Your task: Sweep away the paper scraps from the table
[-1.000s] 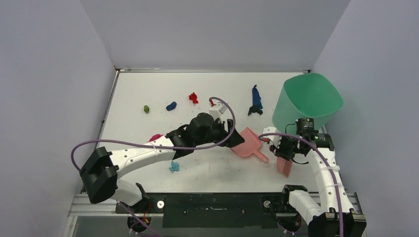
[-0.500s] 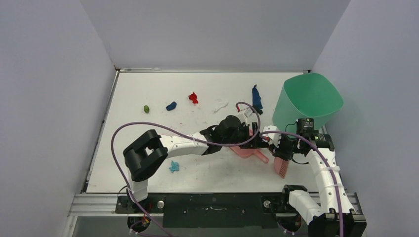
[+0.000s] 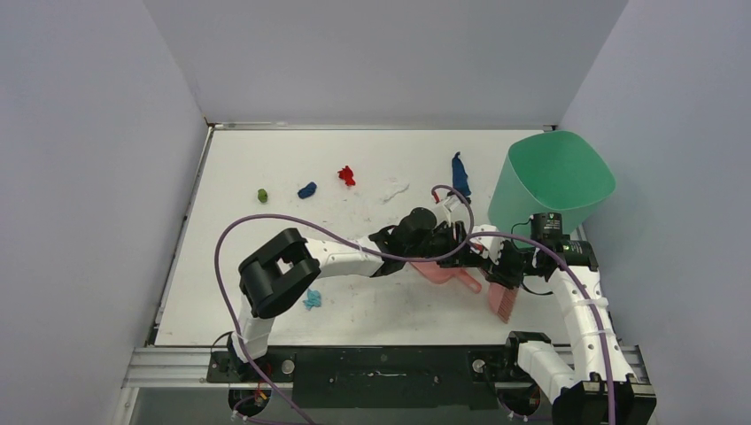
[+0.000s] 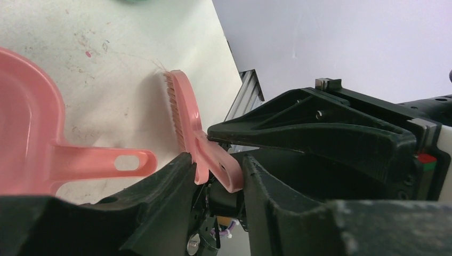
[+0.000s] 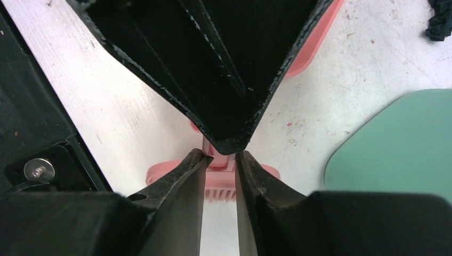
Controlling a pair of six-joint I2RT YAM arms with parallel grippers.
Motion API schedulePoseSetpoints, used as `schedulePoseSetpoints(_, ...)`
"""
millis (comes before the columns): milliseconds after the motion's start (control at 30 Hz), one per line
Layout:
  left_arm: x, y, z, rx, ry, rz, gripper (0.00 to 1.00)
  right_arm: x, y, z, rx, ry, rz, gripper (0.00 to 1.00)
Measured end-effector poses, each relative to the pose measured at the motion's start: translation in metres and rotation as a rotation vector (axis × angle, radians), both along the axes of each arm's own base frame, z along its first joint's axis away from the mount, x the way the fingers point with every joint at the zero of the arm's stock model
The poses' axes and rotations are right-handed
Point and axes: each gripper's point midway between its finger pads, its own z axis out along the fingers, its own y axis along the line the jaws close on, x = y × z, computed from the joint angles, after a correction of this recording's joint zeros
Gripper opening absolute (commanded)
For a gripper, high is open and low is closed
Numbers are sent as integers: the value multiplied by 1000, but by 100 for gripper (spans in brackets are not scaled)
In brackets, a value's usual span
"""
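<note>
The pink brush (image 3: pixel 503 303) hangs bristles-down from my right gripper (image 3: pixel 498 270), which is shut on its handle (image 5: pixel 218 162). My left gripper (image 3: pixel 468 251) has reached across and its jaws close on the free end of the same handle (image 4: pixel 213 165), tip to tip with the right one. The pink dustpan (image 3: pixel 440 271) lies flat under the left wrist. On the table (image 3: pixel 266 150) lie green (image 3: pixel 262 195), blue (image 3: pixel 306 189), red (image 3: pixel 346 175), white (image 3: pixel 393 189), dark blue (image 3: pixel 460 174) and cyan (image 3: pixel 312 299) scraps. The magenta scrap is hidden.
A large green bin (image 3: pixel 551 181) stands at the right edge, just behind the right arm, and also shows in the right wrist view (image 5: pixel 394 138). The left arm stretches diagonally over the table's front middle. Grey-lilac walls enclose three sides.
My left arm swung from the table's middle to the right and closed on the brush handle. The white scrap came into view. The brush shifted slightly down-left.
</note>
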Motion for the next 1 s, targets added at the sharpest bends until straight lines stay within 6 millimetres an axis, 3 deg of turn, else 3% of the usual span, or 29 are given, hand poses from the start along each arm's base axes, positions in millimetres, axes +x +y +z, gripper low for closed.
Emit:
schedulePoseSetpoints(133,-2,-3,3,-15,9,-12,11,0,0,0,2,4,-5,8)
schedulePoseSetpoints(233,-1,-4,3,-13,8,-14,2,0,-1,0,-5,3,-10,16)
schedulePoseSetpoints(433,0,-3,0,-10,8,-18,0,-2,1,4,13,9,-22,59)
schedulePoseSetpoints(567,0,3,-2,10,-31,-29,0,9,9,41,77,-46,-53,78)
schedulePoseSetpoints(667,-1,13,3,35,-75,-45,0,22,18,85,143,-122,-56,82)
schedulePoseSetpoints(767,0,27,23,34,-136,-66,0,29,28,119,205,-142,-27,82)
schedulePoseSetpoints(867,-4,42,48,25,-208,-98,0,31,33,131,232,-115,5,83)
schedulePoseSetpoints(1000,-16,67,82,32,-330,-140,0,27,35,120,232,-40,40,83)
